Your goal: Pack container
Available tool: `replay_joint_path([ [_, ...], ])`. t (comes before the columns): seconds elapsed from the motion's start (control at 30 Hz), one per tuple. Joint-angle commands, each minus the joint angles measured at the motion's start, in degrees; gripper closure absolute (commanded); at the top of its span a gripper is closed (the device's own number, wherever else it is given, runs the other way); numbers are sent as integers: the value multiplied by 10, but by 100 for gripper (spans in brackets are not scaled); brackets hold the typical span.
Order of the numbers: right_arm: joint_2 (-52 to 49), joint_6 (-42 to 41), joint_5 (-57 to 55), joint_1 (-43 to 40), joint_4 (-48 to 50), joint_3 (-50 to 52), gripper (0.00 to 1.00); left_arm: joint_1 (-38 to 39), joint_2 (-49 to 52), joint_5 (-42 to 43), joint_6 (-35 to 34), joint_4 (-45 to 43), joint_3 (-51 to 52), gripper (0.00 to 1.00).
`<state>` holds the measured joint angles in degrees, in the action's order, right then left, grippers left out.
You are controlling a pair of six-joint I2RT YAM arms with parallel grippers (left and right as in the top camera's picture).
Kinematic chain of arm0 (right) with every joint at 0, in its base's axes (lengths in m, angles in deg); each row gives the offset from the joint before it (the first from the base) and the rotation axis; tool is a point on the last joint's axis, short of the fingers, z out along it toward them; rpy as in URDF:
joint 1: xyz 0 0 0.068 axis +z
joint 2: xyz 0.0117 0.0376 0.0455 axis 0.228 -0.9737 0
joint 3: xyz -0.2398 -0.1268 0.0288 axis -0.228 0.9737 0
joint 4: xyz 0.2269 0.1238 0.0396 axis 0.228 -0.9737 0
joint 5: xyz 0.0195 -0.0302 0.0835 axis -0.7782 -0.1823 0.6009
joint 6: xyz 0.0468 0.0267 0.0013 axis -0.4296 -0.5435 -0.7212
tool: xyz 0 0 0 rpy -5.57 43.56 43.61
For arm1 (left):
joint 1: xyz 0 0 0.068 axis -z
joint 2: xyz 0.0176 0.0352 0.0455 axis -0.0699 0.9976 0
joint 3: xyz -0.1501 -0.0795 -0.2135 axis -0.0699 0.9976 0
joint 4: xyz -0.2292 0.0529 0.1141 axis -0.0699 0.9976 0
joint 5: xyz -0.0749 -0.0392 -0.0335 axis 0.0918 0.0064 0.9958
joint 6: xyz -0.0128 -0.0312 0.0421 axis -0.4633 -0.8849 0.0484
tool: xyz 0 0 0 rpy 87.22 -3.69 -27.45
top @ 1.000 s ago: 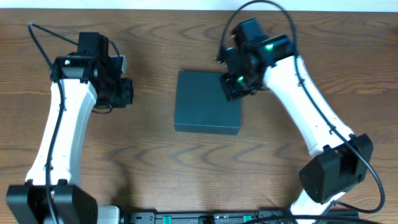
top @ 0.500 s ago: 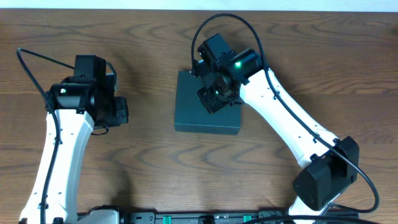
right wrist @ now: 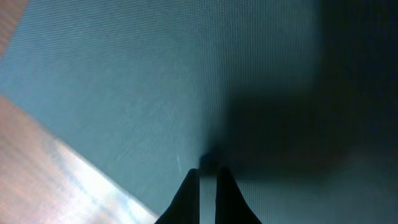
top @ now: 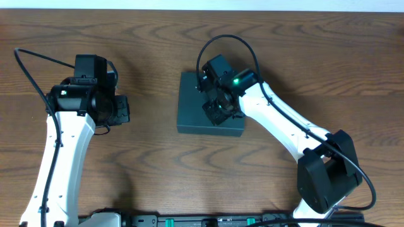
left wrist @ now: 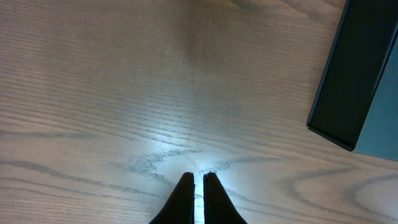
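The container [top: 192, 107], a dark teal-green square box, lies with its lid closed in the middle of the table. My right gripper [top: 216, 108] is over the lid, right of its centre, and is shut with nothing between the fingers. In the right wrist view the fingertips [right wrist: 207, 169] point down at the teal lid [right wrist: 124, 74] and cast a dark shadow on it; contact cannot be told. My left gripper [top: 120, 108] hangs shut and empty over bare wood, well left of the box. The left wrist view shows its tips [left wrist: 198, 176] together and the container's corner [left wrist: 360, 81] at the upper right.
The wooden table [top: 145, 157] surrounds the box on all sides. A dark rail [top: 208, 221] with the arm bases runs along the front edge. A black cable [top: 38, 60] loops off the left arm.
My right gripper has swung from the box's far right corner leftward and lower onto the middle of the lid. The left arm shifted slightly left at first, then held still.
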<state>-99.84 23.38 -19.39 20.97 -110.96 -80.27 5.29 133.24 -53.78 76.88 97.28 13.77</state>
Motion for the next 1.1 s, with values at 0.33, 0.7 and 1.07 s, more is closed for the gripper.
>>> replay_joint_path([
  [0.33,11,5,-4,3,50,77,99,-2,-5,-7,-8,2,2,94],
  [0.7,24,4,-4,-19,103,13,64,-2,-5,-7,-7,-17,2,92],
  [1.07,24,2,-4,-207,133,-93,1,-2,-2,-7,3,-177,2,9],
])
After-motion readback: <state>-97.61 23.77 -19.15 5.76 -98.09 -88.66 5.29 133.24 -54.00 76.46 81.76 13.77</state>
